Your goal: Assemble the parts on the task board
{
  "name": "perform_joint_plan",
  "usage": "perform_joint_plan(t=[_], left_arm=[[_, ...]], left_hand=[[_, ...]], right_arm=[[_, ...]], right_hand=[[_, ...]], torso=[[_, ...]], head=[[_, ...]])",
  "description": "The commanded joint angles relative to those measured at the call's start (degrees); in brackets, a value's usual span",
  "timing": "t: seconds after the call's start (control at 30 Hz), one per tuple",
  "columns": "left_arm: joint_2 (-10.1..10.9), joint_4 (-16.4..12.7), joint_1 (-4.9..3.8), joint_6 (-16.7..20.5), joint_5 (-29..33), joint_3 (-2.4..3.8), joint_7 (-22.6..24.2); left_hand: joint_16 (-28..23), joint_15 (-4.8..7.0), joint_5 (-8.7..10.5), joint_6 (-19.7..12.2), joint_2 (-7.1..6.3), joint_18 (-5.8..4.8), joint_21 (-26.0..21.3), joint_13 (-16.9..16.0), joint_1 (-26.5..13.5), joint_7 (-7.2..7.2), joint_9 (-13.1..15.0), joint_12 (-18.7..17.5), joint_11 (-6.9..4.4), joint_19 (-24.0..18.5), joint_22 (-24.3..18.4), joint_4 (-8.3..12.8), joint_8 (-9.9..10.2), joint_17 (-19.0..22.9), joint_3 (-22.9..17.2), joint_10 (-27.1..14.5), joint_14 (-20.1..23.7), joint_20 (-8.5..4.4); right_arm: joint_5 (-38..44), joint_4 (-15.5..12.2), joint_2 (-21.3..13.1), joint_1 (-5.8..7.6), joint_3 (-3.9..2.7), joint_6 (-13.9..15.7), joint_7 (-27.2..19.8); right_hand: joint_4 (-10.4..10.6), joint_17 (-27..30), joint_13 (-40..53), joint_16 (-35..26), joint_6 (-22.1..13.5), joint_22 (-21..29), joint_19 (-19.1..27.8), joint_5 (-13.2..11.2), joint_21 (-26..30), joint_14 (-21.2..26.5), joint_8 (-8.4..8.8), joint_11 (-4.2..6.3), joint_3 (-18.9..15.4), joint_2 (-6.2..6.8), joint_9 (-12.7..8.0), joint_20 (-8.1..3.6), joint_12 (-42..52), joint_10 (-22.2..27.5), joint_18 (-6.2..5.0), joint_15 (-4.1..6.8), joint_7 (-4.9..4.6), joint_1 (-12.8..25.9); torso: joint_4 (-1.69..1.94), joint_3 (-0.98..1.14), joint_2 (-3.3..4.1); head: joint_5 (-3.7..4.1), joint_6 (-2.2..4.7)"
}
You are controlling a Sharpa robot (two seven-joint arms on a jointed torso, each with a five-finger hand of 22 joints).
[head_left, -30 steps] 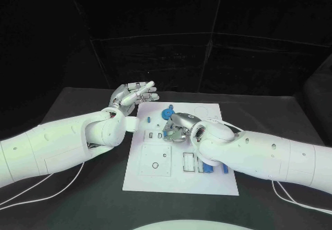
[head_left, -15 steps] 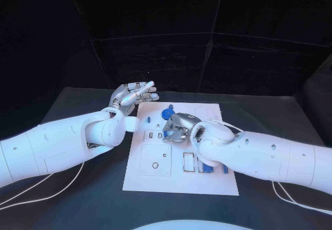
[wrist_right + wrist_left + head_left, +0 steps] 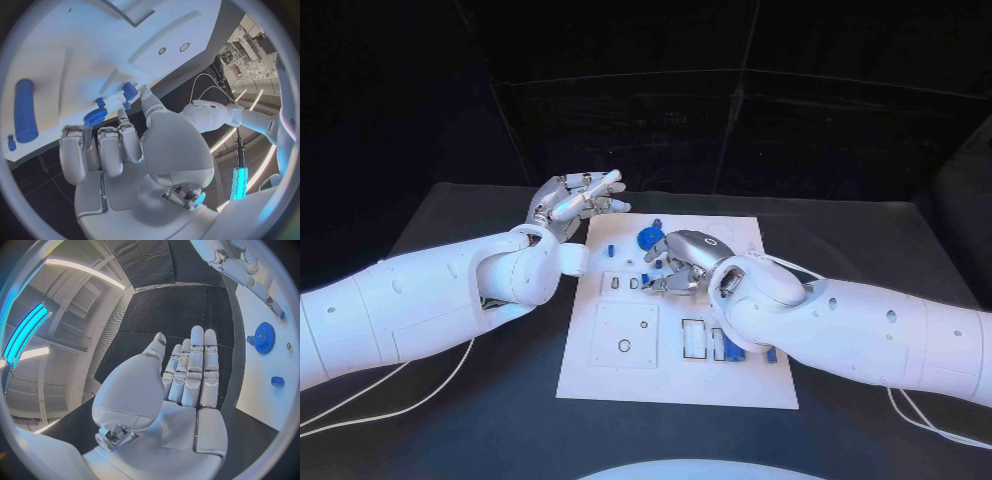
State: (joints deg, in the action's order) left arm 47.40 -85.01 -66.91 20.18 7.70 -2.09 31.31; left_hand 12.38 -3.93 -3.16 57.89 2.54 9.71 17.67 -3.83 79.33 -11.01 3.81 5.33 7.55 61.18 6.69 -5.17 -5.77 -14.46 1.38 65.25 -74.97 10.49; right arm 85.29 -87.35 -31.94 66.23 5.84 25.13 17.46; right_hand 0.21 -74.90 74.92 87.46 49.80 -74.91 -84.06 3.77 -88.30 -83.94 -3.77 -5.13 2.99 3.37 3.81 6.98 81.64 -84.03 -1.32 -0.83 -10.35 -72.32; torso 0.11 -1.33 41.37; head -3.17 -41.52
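right hand (image 3: pixel 678 262): fingers curled over task board (image 3: pixel 610 350), grasp unclear | blue block (image 3: pixel 95 116) at fingertips | left hand (image 3: pixel 187 385): fingers straight, holding nothing | risk: fingertip nudge skews block

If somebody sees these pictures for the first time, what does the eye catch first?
First, the right hand bent down over the middle of the white task board, its fingers near a small blue block. Next, the left hand, raised flat and holding nothing beside the board's far left corner, with a larger blue gear on the board nearby.
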Motion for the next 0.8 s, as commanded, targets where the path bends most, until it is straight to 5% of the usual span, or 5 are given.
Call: perform_joint_plan(t=[0.03,0.3,0.47,0.53,0.8], left_arm=[[0.2,0.2,-0.10,-1.2,-3.4,0.05,-1.6],[1.3,1.4,-1.47,-6.6,-15.6,0.07,-10.4],[1.4,2.4,-3.52,-5.4,-25.5,0.06,-24.4],[1.2,2.7,-4.19,-7.4,-29.3,0.06,-29.4],[-0.3,3.1,-6.64,-19.5,-46.9,0.05,-49.5]], left_hand=[[1.7,1.04,-0.16,1.2,0.18,0.90,1.5,-0.2,-0.5,0.42,0.1,0.3,-0.69,2.2,0.7,-0.1,-0.1,-1.9,0.6,1.9,-3.2,-0.97],[10.7,4.58,-0.30,5.1,0.24,0.78,7.8,-1.1,-1.4,3.26,0.2,1.6,-3.86,9.8,3.9,-1.1,-0.6,-11.4,1.5,9.9,-11.3,-4.52],[52.6,6.78,-0.18,7.8,0.38,0.70,16.1,-4.0,-0.2,5.28,0.9,4.7,-6.12,15.1,8.9,-1.2,-1.1,-49.5,0.5,16.0,-13.3,-7.13],[58.1,6.70,-0.25,7.6,-0.18,0.32,20.1,-6.2,-1.3,5.49,1.1,6.4,-6.19,14.7,12.0,-2.2,-1.1,-54.8,0.4,16.1,-12.8,-7.47],[76.2,6.99,-0.11,5.9,-0.40,-3.70,49.2,-20.2,-6.3,5.66,3.3,21.0,-6.86,18.6,46.8,-7.6,-4.2,-73.9,2.6,14.2,-14.7,-7.66]], right_arm=[[1.2,-1.9,-1.7,0.13,-0.06,3.9,-6.3],[-6.5,-6.2,-8.3,2.45,-1.79,3.7,-17.8],[-15.4,-6.4,-13.4,6.06,-2.33,0.6,-20.3],[-16.7,-6.2,-14.9,7.05,-2.44,0.1,-20.5],[-20.6,-4.7,-19.3,9.64,-2.62,-1.0,-19.1]], right_hand=[[0.0,-9.2,8.3,-0.2,-0.3,-10.6,-2.5,0.4,0.2,-4.7,-0.19,-0.23,-0.3,0.09,0.1,0.44,-0.2,-1.1,0.19,-0.27,-0.07,-0.5],[0.5,-7.4,7.4,-1.1,1.4,-8.8,-1.0,1.7,1.1,-4.2,-1.16,0.12,-1.1,-1.10,0.4,0.31,-1.2,-0.4,-0.28,0.00,0.37,-2.3],[0.1,-5.4,6.4,-2.2,3.4,-6.3,0.9,4.0,2.3,-3.7,-2.34,0.68,-1.4,-2.12,0.6,-0.12,-2.5,0.5,-0.90,0.48,0.94,-4.1],[0.0,-5.4,6.4,-2.2,3.4,-6.3,0.9,4.0,2.3,-3.7,-2.40,0.72,-1.5,-2.15,0.6,-0.15,-2.5,0.5,-0.89,0.52,0.98,-4.2],[0.3,-5.2,6.5,-2.4,3.6,-6.2,1.0,4.4,2.4,-3.7,-2.53,0.79,-1.9,-2.32,0.6,-0.27,-2.3,0.3,-0.91,0.62,1.05,-4.1]], torso=[[0.02,0.01,-0.03],[-0.21,0.24,-0.19],[-0.14,0.45,-0.85],[-0.12,0.57,-1.00],[-0.41,1.14,-1.93]], head=[[-0.17,0.07],[-0.48,0.22],[-0.75,-0.21],[-0.73,-0.37],[-1.16,-0.95]])
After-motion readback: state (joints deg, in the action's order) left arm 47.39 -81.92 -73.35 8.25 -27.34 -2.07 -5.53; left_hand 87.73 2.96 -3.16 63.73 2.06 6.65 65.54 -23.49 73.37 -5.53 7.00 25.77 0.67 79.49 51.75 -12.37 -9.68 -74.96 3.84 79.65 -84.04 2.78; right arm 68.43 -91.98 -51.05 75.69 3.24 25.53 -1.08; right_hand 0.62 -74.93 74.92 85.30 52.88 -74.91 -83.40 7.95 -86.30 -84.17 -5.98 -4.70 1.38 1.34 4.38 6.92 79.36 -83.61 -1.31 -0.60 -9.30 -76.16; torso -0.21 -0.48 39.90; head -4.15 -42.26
